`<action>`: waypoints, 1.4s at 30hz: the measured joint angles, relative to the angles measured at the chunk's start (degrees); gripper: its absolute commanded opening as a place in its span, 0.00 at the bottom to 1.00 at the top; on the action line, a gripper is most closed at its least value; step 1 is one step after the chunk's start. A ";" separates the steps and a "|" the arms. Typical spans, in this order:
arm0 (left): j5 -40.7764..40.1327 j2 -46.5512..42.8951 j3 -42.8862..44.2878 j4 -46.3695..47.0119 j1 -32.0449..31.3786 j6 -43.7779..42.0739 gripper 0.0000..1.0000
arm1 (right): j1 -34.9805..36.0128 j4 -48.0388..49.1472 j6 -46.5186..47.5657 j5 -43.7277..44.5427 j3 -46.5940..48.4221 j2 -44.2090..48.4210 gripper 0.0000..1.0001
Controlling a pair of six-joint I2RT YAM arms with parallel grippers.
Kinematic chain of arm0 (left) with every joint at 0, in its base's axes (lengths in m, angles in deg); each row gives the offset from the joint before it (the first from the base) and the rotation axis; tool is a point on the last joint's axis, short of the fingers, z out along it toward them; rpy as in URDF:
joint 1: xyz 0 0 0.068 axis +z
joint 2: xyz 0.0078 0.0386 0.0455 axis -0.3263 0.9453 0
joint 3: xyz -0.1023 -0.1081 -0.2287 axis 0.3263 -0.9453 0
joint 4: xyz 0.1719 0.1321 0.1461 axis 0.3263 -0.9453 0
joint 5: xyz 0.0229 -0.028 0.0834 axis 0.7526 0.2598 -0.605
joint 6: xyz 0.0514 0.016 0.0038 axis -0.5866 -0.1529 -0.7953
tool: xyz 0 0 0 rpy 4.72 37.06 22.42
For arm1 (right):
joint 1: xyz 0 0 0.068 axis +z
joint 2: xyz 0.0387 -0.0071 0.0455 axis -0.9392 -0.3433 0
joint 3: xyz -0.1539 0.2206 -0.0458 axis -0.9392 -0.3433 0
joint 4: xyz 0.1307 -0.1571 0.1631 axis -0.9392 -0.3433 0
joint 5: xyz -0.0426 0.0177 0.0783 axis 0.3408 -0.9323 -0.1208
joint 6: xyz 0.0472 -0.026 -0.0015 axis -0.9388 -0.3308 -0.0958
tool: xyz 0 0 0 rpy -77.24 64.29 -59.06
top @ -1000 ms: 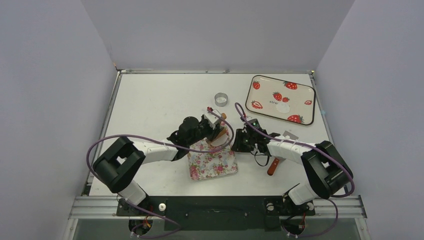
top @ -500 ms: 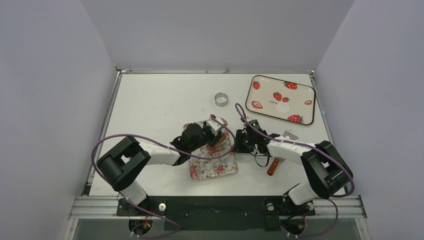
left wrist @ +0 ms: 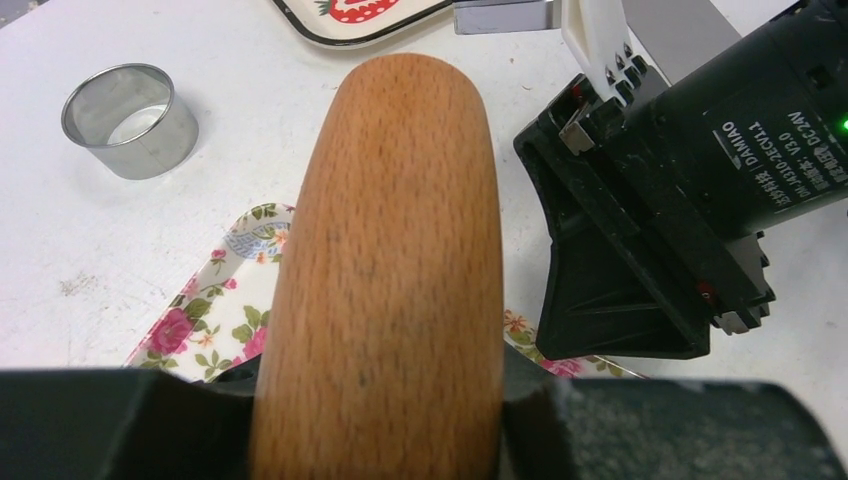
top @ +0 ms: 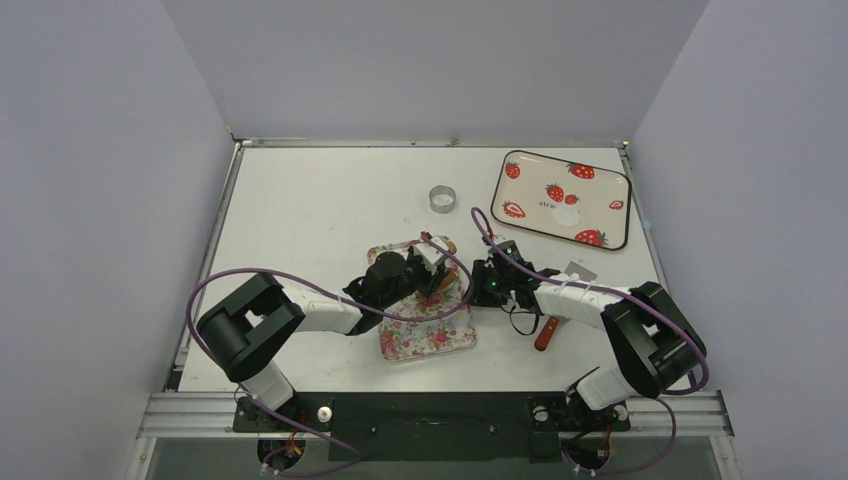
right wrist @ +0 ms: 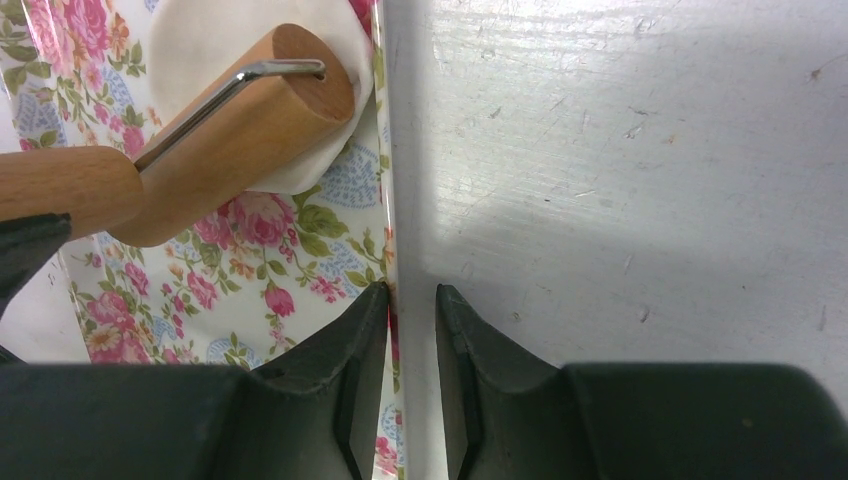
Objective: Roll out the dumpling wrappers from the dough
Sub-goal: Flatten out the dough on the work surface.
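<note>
A flattened white patch of dough (right wrist: 200,40) lies on the floral tray (top: 425,335) under the brown wooden roller (right wrist: 240,130). My left gripper (left wrist: 380,420) is shut on the roller's handle (left wrist: 390,250), which fills the left wrist view. My right gripper (right wrist: 412,290) straddles the tray's right rim (right wrist: 386,230), one finger inside the tray and one on the table, and is shut on it. One pale round dumpling wrapper (top: 566,215) rests on the strawberry tray (top: 520,195) at the back right.
A hollow silver metal ring (top: 441,198) stands on the table beyond the floral tray, also visible from the left wrist as the ring (left wrist: 130,120). A spatula with a red handle (top: 546,332) lies beside my right arm. Purple cables loop over both arms.
My left gripper has drawn the roller toward the near edge, across the floral tray. The right gripper has stayed on the tray's rim.
</note>
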 measured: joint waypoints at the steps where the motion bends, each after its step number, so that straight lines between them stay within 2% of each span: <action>1: -0.20 0.00 -0.26 0.39 -0.17 0.31 0.00 | 0.00 0.00 0.00 0.00 0.00 0.00 0.21; 24: -2.71 0.42 -2.95 5.01 -1.22 2.12 0.00 | -0.33 -0.04 0.02 -0.22 -0.04 0.00 0.22; 42: -3.37 -0.74 -3.45 3.63 -2.69 5.95 0.00 | -0.70 -0.07 0.02 -0.28 -0.07 0.00 0.22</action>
